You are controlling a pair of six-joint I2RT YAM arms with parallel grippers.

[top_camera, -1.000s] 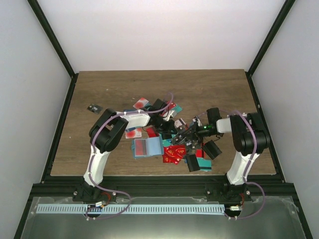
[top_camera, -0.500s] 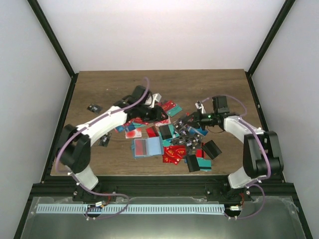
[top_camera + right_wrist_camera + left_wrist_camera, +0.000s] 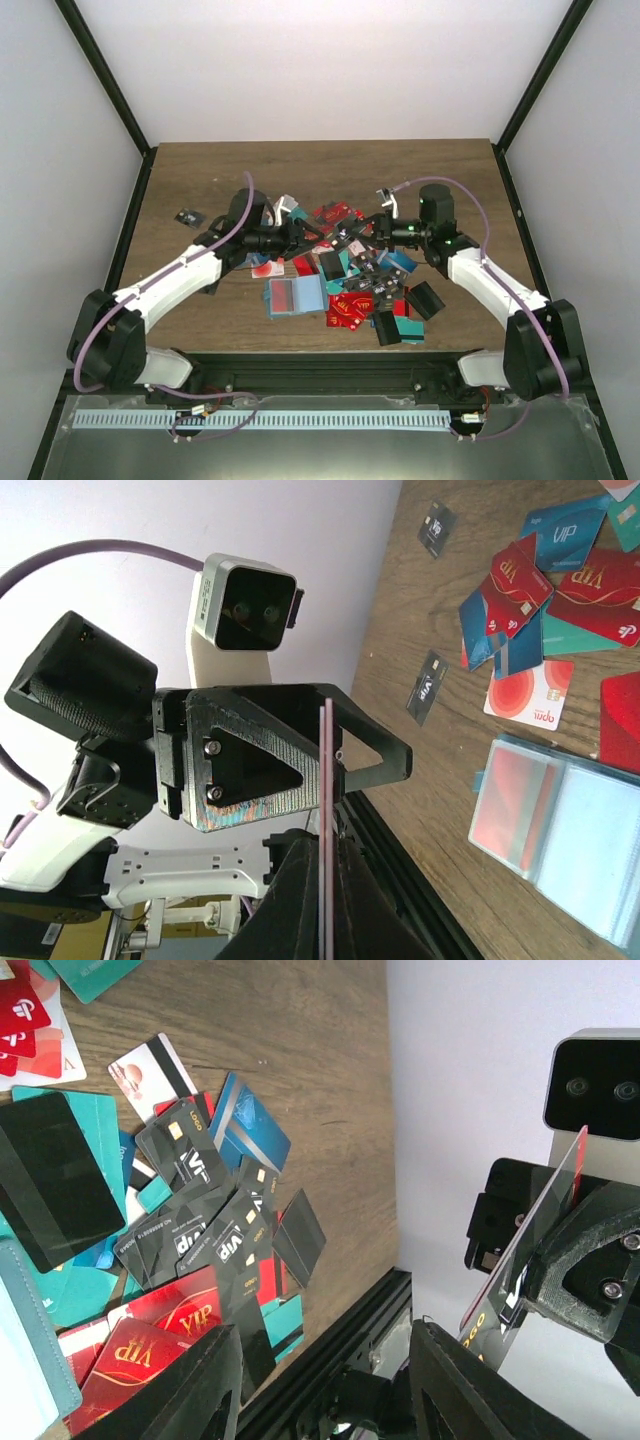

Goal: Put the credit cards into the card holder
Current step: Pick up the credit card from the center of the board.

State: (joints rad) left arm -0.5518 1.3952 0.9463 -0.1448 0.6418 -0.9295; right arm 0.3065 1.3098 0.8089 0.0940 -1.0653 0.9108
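Credit card (image 3: 548,1188), black, seen edge-on: pinched between the clenched fingers of the right end effector (image 3: 323,858) and held upright, clear of the counter (image 3: 200,170). Left end effector (image 3: 325,1365) faced it at close range with its fingers spread and nothing between them. In each wrist view the opposite end effector appeared head-on. In the right wrist view the card's edge ran up in front of the left end effector's black frame; whether the two touched there could not be told. Both arms reached in from the near corners and met over the middle of the counter.

Beneath them, credit cards (image 3: 350,308) lay in a loose, overlapping heap about the middle of the counter, closer to the near edge than the far one. They were mostly red, with some teal and several blue. Several black cards (image 3: 190,1165) with VIP lettering were mixed in.

Card holder (image 3: 295,297), teal-blue, lay opened flat on the left side of the heap, toward the near edge, with a red card showing in one pocket. White card (image 3: 265,268) with a red blot sat just beyond the holder, on its far side. Flat black cards (image 3: 425,300) sat on the right side of the heap. One small black card (image 3: 187,216) lay well apart, near the left edge.
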